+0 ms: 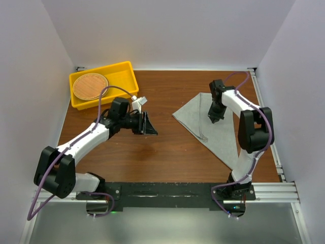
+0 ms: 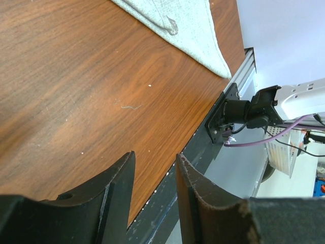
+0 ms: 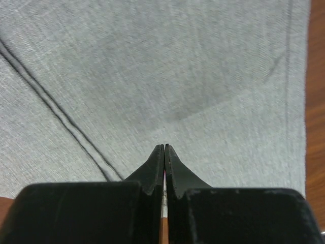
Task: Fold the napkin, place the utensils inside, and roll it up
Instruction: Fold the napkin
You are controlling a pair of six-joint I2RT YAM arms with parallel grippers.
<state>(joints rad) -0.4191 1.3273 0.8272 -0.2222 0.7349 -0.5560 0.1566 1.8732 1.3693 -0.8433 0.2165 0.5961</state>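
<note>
**A:** What is at the far left?

**B:** A yellow tray [image 1: 122, 76] in the back corner of the counter [image 1: 152, 152], with a round woven disc [image 1: 90, 86] lying in it. A cable crosses the disc's right edge.

**A:** And the left end effector [image 2: 155, 155]?

**B:** It is near the middle of the counter, over bare wood. Its fingers stand partly apart with nothing between them.

**A:** Where is the napkin [image 1: 195, 114]?

**B:** On the right half, lying flat in a rough triangle. From above, the right arm hides its far edge and lower tip. The left wrist camera catches only one corner, cut off at the top of its view. A small loop shows at the hem there, but I can't make out what it is.

**A:** And the right end effector [image 3: 164, 147]?

**B:** It is pressed closed, with its tips down on the grey cloth. I can't tell whether any fabric is pinched between them.
</note>
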